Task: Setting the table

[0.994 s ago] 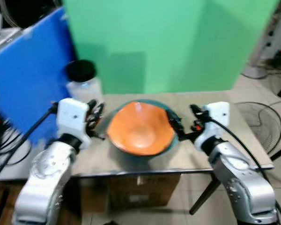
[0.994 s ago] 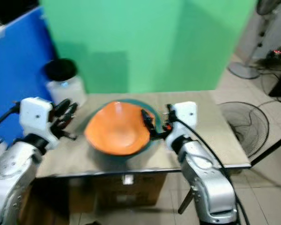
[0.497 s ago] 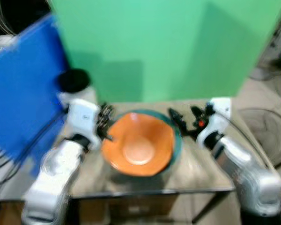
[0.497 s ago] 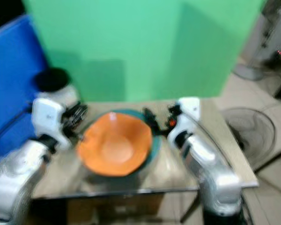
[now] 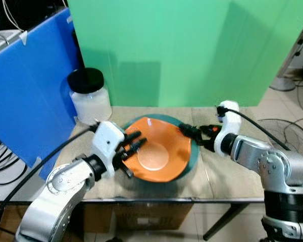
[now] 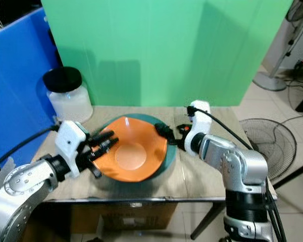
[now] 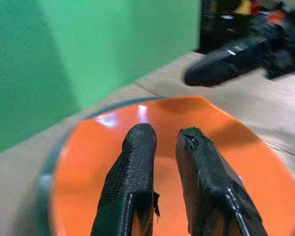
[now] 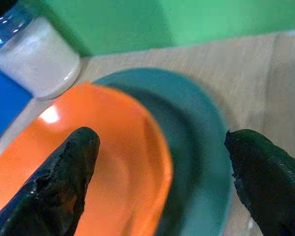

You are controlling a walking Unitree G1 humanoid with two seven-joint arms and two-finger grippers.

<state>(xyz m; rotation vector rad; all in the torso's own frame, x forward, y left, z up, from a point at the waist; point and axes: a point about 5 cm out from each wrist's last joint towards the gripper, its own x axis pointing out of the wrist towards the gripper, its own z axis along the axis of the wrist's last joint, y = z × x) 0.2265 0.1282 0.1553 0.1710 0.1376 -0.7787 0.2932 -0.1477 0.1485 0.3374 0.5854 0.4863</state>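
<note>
Left eye view: orange bowl (image 5: 156, 156) sits tilted in a teal plate (image 5: 194, 156) at mid-tabletop (image 5: 232, 176). All places below relative to the bowl.

My left gripper (image 5: 130, 151) is above the bowl's left side, fingers (image 7: 132, 182) nearly together, tips over the orange inside. The rim is not pinched between them.

My right gripper (image 5: 194, 135) is at the bowl's right rim, fingers (image 8: 69, 172) spread wide, straddling bowl edge and plate edge, grasping nothing.

White jar (image 5: 90, 96) with black lid stands behind-left, well apart.

Step, as I judge it: reaching for the bowl on the plate. Next move calls for levelling and centring it, then drawing both grippers clear without dragging the plate.
</note>
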